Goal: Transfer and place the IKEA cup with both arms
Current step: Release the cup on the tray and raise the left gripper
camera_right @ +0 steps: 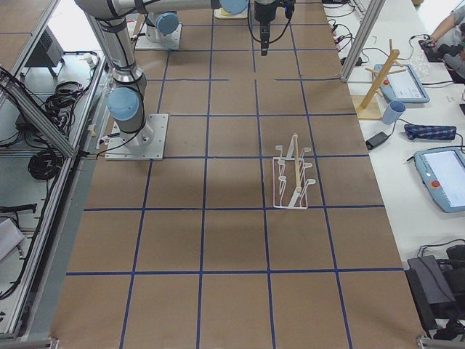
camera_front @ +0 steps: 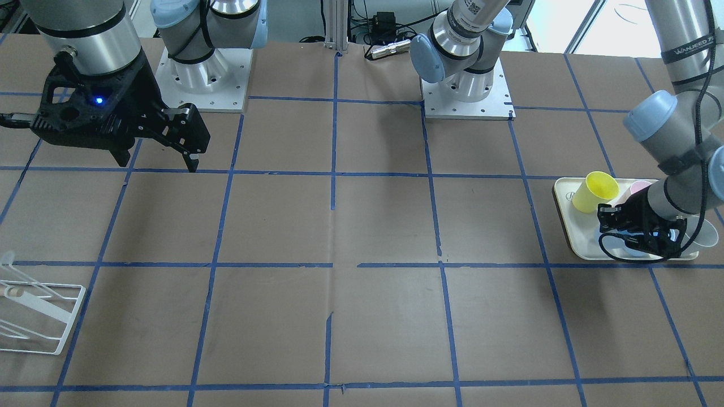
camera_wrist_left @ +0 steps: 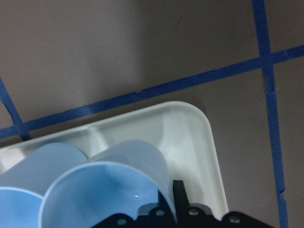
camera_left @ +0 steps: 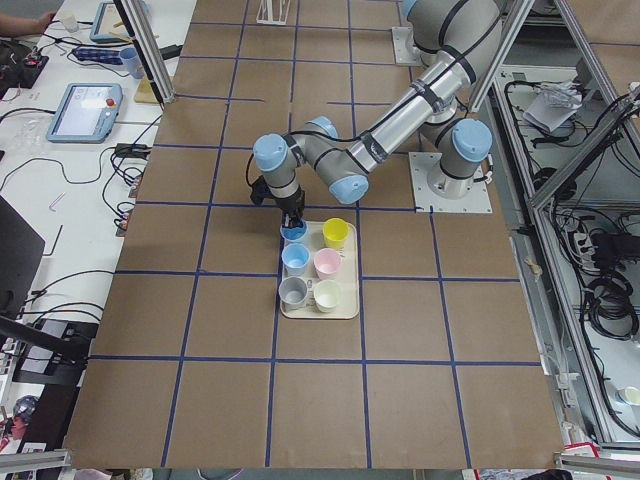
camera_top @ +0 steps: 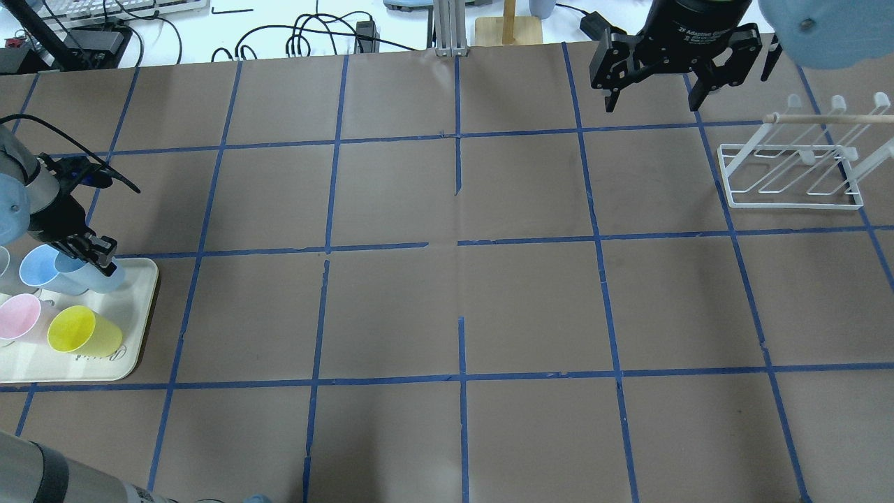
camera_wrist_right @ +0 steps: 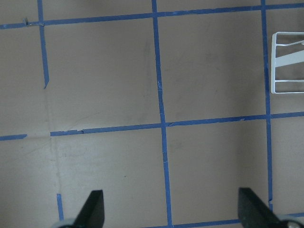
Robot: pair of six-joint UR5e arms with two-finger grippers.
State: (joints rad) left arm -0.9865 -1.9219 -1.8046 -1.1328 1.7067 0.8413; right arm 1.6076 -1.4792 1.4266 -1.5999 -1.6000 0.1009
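On the robot's left, a cream tray point(camera_top: 136, 302) sits on the brown table point(camera_top: 447, 307) with six cups in two rows, all mouth-up. Nearest the robot stand the yellow cup point(camera_top: 84, 332), the pink cup point(camera_top: 19, 316) and a cream cup point(camera_left: 326, 295). Behind them are a grey cup point(camera_left: 292, 291), a second blue cup point(camera_top: 38, 265) and, at the tray's far corner toward the table's middle, the IKEA cup point(camera_top: 108, 281). It stands on its base with its rim up and long axis vertical, just beside its blue neighbour. The left gripper point(camera_top: 100, 258) is drawn in on the cup's wall: one finger point(camera_wrist_left: 178, 190) lies against the outside, the other is hidden. Farther off, the right gripper point(camera_top: 651, 106) hangs above the table, jaws wide apart and holding nothing, near a white wire rack point(camera_top: 796, 207).
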